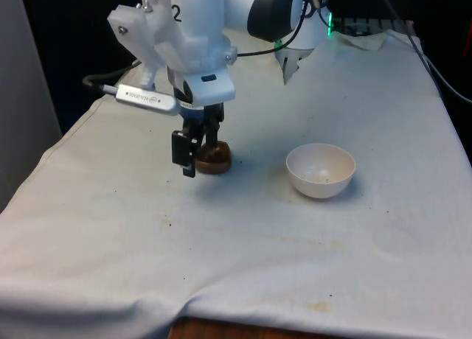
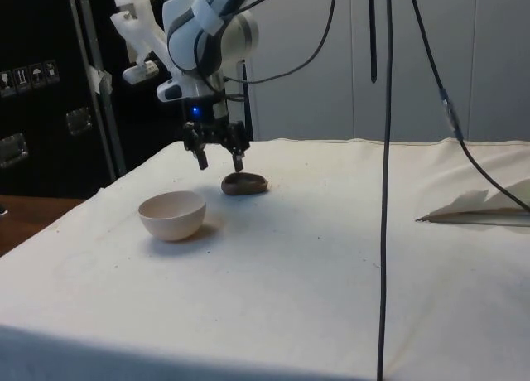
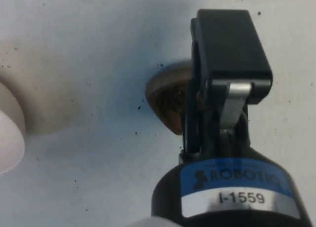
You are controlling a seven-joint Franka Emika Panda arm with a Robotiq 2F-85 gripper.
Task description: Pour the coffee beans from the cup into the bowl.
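A small brown cup (image 1: pixel 214 158) is seen standing on the white cloth (image 1: pixel 243 243) near the middle of the table, and the black gripper (image 1: pixel 198 152) is hung directly above it, pointing down. In the side view the two fingers (image 2: pixel 201 155) are seen spread apart, with open space between their tips, and the gripper (image 2: pixel 219 155) is held just over the cup (image 2: pixel 244 183) without anything being clasped; whether a fingertip touches the cup's rim cannot be told. In the wrist view a dark, grainy filling is made out inside the cup (image 3: pixel 168 101), partly covered by one finger (image 3: pixel 229 49).

The white bowl (image 1: pixel 321 170) is set apart from the cup, at about three o'clock from it in the front view, standing upright with its mouth up; a few faint specks are seen on its inner wall. In the side view the bowl (image 2: pixel 172 214) is placed at roughly eight o'clock from the cup. Small dark flecks are scattered over the cloth around both.
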